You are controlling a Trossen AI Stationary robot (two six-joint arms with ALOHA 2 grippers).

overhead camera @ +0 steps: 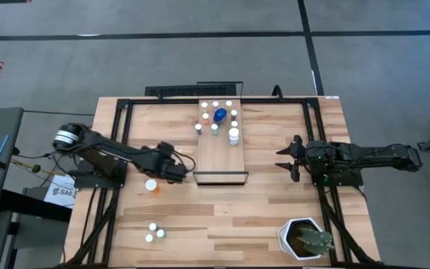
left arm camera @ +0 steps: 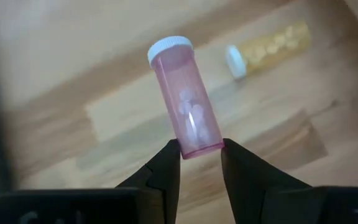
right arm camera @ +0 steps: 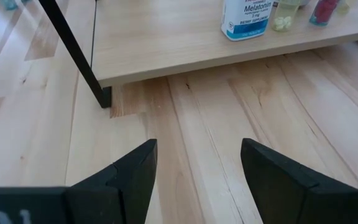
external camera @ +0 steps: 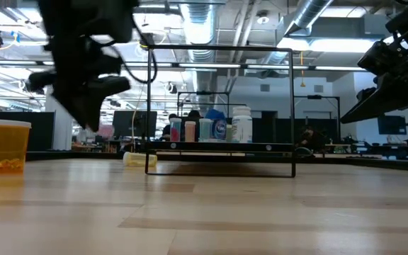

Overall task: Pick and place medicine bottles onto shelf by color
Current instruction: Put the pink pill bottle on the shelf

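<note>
A white hexagonal plant pot (overhead camera: 301, 239) is sitting on the plank tabletop (overhead camera: 275, 202), well apart from both sets of jaws.

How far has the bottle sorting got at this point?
Done: roughly nine bottles, including the blue bottle, already stand at the far end of the shelf. In hand: the left end effector is shut on a pink bottle, just left of the shelf's near end. Left: an orange bottle and two white-capped bottles on the table. The right end effector waits open beside the shelf.
</note>
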